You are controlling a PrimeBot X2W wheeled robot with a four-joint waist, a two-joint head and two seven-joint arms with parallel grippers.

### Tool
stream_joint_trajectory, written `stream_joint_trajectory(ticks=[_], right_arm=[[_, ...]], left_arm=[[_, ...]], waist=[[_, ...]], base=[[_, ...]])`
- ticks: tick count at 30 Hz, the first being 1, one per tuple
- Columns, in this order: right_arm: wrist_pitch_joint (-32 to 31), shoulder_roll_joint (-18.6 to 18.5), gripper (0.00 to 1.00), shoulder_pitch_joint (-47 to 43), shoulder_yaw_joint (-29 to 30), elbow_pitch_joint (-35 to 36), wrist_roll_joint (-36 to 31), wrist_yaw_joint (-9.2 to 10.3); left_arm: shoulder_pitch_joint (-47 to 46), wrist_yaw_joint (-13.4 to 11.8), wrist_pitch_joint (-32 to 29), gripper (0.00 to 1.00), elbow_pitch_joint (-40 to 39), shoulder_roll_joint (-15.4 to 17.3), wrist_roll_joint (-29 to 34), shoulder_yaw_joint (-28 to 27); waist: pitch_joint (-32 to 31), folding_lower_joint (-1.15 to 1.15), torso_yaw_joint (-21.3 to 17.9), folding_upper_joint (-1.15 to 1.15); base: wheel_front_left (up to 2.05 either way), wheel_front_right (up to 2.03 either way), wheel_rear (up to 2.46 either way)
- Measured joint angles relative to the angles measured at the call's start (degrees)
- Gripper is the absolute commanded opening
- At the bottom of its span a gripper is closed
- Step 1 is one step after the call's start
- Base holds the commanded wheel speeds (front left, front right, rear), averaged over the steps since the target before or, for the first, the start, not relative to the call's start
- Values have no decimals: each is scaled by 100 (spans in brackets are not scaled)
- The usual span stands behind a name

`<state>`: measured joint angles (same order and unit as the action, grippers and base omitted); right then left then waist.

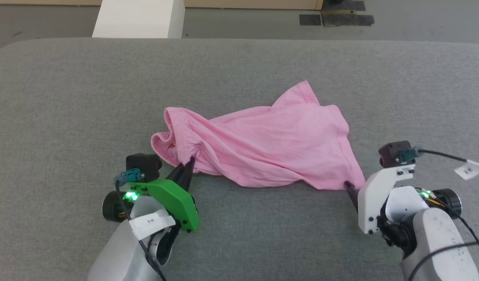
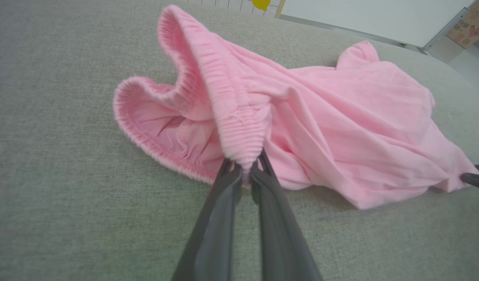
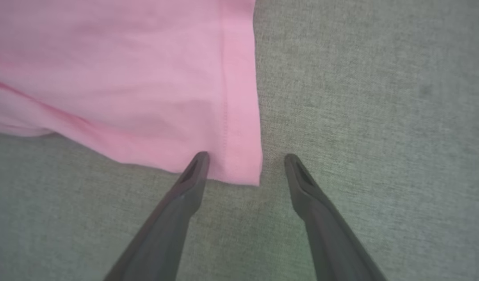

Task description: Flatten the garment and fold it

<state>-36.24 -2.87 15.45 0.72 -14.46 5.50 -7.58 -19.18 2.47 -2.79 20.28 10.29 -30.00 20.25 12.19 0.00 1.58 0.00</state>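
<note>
A grey woven fabric surface (image 1: pixel 67 117) stretches across the whole work area, with a white block (image 1: pixel 139 17) and strips of dark tape (image 1: pixel 337 17) on the floor beyond its far edge. The garment (image 1: pixel 270 144), a light-pink pair of shorts, lies crumpled between the two grippers, its bulk spreading ahead of both. The left gripper (image 2: pixel 245 171) is clamped on the gathered elastic waistband (image 2: pixel 231 117). The two dark fingers are squeezed together with a bunched fold of the ribbed band pinched at their tips. From that pinch the waistband rises and curls away ahead of the fingers. A loop of it opens to that gripper's left, and the rest of the cloth trails off to its right. The right gripper (image 3: pixel 245 158) stands spread wide and holds nothing. It sits at the opposite end of the garment, at a lower corner of a stitched hem (image 3: pixel 239 97). In the right wrist view, one fingertip (image 3: pixel 200 160) rests at the cloth's edge. The other fingertip (image 3: pixel 292 162) lies over bare grey surface just beside the hem, with the corner of the cloth between them. Whether that first tip actually presses on the cloth cannot be told. The pink fabric fans out ahead of this gripper and to its left.
</note>
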Motion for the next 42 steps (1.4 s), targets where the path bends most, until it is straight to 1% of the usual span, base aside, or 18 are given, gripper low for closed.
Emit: stream_joint_trajectory(ticks=[4, 5, 6, 7, 8, 10, 12, 17, 20, 23, 26, 30, 34, 35, 37, 39, 42], right_arm=[[-501, -3, 100, 231, -73, -196, -42, 1], [-611, -15, 89, 268, -98, -201, -43, 1], [-766, -25, 46, 316, -124, -200, -42, 2], [-912, -33, 39, 347, -159, -182, -34, 2], [-1045, -33, 0, 356, -201, -157, 1, 2], [-1236, -26, 0, 357, -275, -65, 77, 1], [-1123, -4, 0, 316, -302, 74, 103, 1], [-141, 2, 0, 61, -230, 504, 450, 1], [322, 1, 0, -229, -113, 853, 710, 1], [567, 1, 0, -625, -11, 1261, 939, 1], [635, 1, 0, -1007, 58, 1734, 1078, 1], [372, 1, 0, -1267, 60, 2457, 1093, 1], [-381, -13, 0, -1141, -70, 3084, 702, 1], [-602, -57, 0, -1002, -127, 3190, 566, 1], [-940, -214, 0, -609, -222, 3316, 500, 1], [-1199, -437, 0, -82, -312, 3348, 456, 1], [-1444, -771, 0, 980, -442, 3141, 470, 1]], left_arm=[[-39, 1, 1, 0, -26, -12, 0, 40], [-42, 1, 2, 0, -29, -13, 0, 43], [-50, 1, 2, 0, -32, -12, 0, 47], [-61, 1, 3, 0, -34, -12, 0, 51], [-67, 1, 4, 0, -36, -12, 0, 54], [-69, 0, 12, 0, -37, -10, 0, 54], [-69, 0, 53, 0, -46, -2, 1, 52], [-42, -15, 378, 0, -250, 36, 20, 9], [134, -100, 581, 0, -561, 70, 20, -87], [444, -162, 648, 0, -1007, 163, 19, -141], [771, -211, 613, 0, -1591, 307, -25, -220], [1039, -162, 183, 0, -2495, 510, -338, -272], [926, 9, -515, 0, -3240, 848, -687, -313], [794, 42, -722, 0, -3372, 958, -717, -308], [450, 85, -1066, 0, -3520, 1088, -826, -325], [20, 107, -1344, 0, -3572, 1085, -1085, -388], [-802, 97, -1755, 0, -3345, 1067, -1533, -614]], waist=[[106, 0, 63, 0], [124, 0, 72, 0], [144, 0, 82, 0], [160, 0, 88, 0], [170, 0, 91, 0], [170, 0, 85, 0], [156, 0, 73, 0], [33, 0, 38, 0], [-89, 1, 14, 0], [-226, 1, -19, 0], [-365, 0, -59, 0], [-521, 0, -117, 0], [-570, 0, -165, 0], [-552, 0, -170, 0], [-493, 0, -176, 0], [-401, 0, -178, 0], [-182, 0, -180, 0]], base=[[0, 0, 0], [0, 0, 0], [0, 0, 0], [0, 0, 0], [0, 0, 0], [0, 0, 0], [0, 0, 0], [0, 0, 0], [0, 0, 0], [0, 0, 0], [0, 0, 0], [0, 0, 0], [0, 0, 0], [0, 0, 0], [0, 0, 0], [0, 0, 0], [0, 0, 0]])
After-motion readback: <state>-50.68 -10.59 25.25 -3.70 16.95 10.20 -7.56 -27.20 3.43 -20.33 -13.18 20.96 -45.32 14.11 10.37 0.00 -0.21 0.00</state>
